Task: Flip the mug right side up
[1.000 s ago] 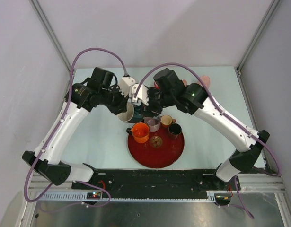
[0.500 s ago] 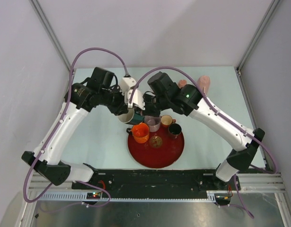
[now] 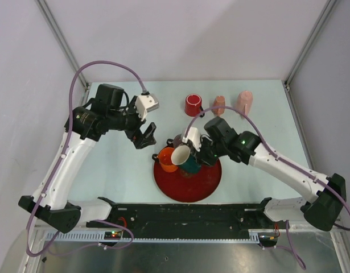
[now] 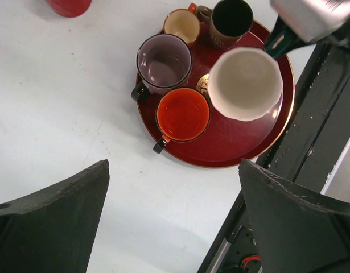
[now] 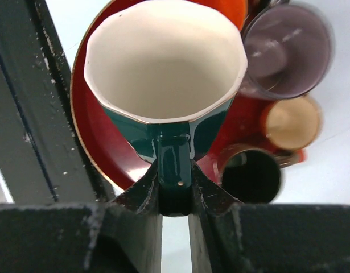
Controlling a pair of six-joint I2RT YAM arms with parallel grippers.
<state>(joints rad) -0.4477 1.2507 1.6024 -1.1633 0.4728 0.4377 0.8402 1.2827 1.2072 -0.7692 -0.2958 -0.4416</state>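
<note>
Right wrist view: my right jaws clamp the mug (image 5: 163,62) by its handle, mouth up over the tray (image 5: 89,149), presumably for set-down; left jaws open.

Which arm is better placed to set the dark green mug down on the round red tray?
Right. The right gripper holds the dark green mug by its handle, mouth up, above the round red tray; the left gripper hangs open, empty, off to the side.

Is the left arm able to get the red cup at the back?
Probably yes: the left end effector is open and empty, and only bare table lies between it and the red cup.
</note>
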